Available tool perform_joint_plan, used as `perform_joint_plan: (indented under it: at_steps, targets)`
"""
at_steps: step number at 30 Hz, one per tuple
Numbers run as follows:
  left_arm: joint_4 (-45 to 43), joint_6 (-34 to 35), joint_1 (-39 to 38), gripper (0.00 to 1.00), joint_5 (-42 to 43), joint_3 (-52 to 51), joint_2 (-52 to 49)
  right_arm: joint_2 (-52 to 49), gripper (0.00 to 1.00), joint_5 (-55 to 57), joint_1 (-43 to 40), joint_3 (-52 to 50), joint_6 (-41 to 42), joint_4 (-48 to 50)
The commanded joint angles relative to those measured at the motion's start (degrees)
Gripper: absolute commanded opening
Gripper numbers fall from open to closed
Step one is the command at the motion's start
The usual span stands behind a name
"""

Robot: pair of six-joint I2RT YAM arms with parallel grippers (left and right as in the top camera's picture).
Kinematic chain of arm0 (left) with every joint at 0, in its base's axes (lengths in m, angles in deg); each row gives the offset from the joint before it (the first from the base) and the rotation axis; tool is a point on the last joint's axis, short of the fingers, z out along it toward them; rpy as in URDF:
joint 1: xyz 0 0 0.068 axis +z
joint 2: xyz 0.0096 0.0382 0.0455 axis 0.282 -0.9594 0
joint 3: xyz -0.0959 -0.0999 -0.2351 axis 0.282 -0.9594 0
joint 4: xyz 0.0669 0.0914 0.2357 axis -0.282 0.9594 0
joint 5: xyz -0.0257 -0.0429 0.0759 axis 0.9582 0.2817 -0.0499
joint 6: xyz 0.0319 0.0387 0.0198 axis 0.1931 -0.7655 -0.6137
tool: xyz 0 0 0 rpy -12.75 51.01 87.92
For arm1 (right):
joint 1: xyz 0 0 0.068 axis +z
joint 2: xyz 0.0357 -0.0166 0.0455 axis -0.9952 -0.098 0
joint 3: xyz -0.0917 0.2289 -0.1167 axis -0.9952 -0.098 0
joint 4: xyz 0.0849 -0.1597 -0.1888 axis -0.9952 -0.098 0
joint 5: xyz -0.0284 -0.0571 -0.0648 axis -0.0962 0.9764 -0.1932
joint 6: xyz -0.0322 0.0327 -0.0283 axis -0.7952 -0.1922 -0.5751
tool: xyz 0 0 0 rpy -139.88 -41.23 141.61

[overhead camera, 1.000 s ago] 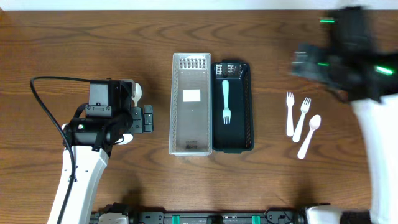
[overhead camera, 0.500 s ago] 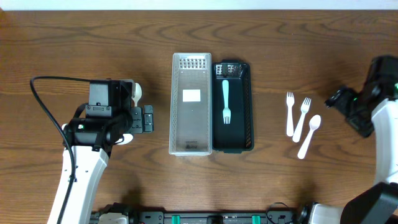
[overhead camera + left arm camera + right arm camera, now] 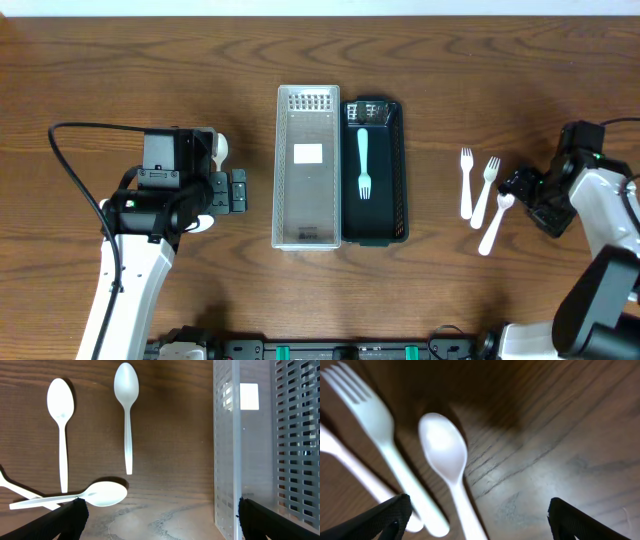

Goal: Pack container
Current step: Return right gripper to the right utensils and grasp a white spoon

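Spoons, three white ones, show whole only in my left wrist view, beside the grey slotted container at the table's middle; overhead, my left arm partly hides them. Both my left gripper and right gripper gape wide, empty, the right over another white spoon near the right edge

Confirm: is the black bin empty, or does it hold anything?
Not empty. One pale green fork lies flat on the floor of the black bin; what sits at its top end is unclear.
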Motion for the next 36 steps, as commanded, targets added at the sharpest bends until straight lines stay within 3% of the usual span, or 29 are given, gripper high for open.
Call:
perform_joint_plan:
  at_steps: [1,27,30,34,36]
  targets:
    - [0.2,0.1,0.3,0.98,0.2,1.0,0.0,-2.3,0.9,-0.2,0.9,-0.9,-0.4,0.7]
    - [0.2,0.1,0.3,0.98,0.2,1.0,0.0,-7.3,0.8,3.9,2.0,-1.5,-5.4,0.9]
    - [0.2,0.1,0.3,0.98,0.2,1.0,0.0,-7.3,0.68,3.9,2.0,-1.5,-5.4,0.9]
    - [0.2,0.1,0.3,0.98,0.2,1.0,0.0,-7.3,0.4,3.9,2.0,-1.5,-5.4,0.9]
    - [0.2,0.1,0.3,0.98,0.2,1.0,0.0,-7.3,0.35,3.9,2.0,-1.5,-5.4,0.9]
